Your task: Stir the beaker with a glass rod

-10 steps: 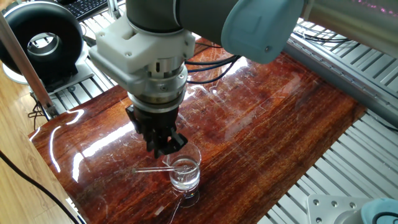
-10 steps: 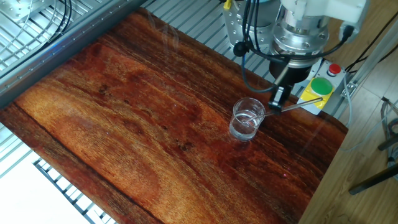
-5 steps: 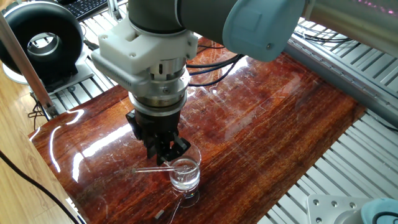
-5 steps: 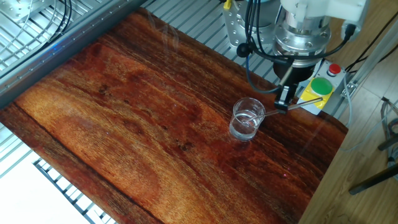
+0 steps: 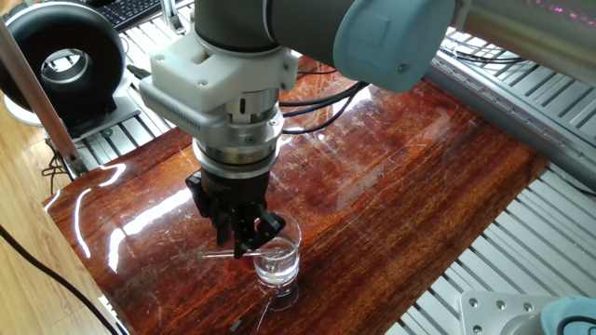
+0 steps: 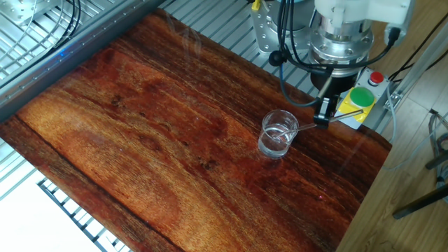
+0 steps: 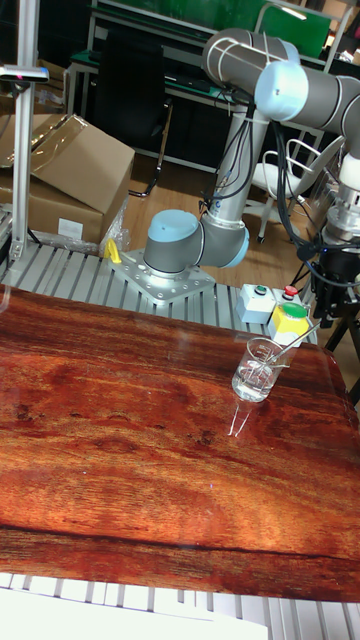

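Observation:
The beaker (image 5: 277, 261) (image 6: 278, 134) (image 7: 257, 371) is small, clear glass with liquid in it, and stands on the glossy red-brown wooden table (image 5: 410, 167) near its edge. The glass rod (image 5: 217, 253) (image 6: 306, 127) (image 7: 291, 350) leans in the beaker, its upper end sticking out sideways over the rim. My gripper (image 5: 242, 237) (image 6: 324, 116) (image 7: 322, 309) points straight down beside the beaker. Its dark fingers are down at the rod's outer part, one on each side, and look open. I cannot see contact with the rod.
A yellow box with a green button (image 6: 361, 97) and a red button (image 6: 376, 78) sits just behind the gripper. A black round device (image 5: 63, 58) stands off the table's corner. The arm's base (image 7: 180, 252) is mounted on the slatted metal frame behind the table.
The gripper has shifted slightly along the rod, away from the beaker. Beaker and rod have stayed put.

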Robot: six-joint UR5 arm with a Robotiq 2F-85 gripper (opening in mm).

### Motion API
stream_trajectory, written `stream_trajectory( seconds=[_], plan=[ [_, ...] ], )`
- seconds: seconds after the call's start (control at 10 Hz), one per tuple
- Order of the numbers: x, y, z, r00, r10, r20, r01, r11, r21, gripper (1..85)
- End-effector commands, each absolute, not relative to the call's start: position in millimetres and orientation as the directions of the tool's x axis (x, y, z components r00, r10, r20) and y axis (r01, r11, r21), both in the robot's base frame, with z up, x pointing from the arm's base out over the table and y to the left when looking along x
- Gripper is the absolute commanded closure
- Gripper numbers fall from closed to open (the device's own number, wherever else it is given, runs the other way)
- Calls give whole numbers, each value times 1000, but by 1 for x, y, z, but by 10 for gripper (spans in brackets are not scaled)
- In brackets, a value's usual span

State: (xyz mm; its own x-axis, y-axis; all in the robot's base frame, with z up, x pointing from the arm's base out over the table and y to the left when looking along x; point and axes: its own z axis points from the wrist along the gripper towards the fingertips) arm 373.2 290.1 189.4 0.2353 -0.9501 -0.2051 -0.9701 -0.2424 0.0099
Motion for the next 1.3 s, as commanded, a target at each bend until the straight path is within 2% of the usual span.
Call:
stream_trajectory(
  seconds=[0.0,1.2],
  plan=[
    [371,297,190,242,-941,-235,-968,-251,11,540],
    [373,301,188,298,-917,-267,-953,-304,-21,560]
  ],
)
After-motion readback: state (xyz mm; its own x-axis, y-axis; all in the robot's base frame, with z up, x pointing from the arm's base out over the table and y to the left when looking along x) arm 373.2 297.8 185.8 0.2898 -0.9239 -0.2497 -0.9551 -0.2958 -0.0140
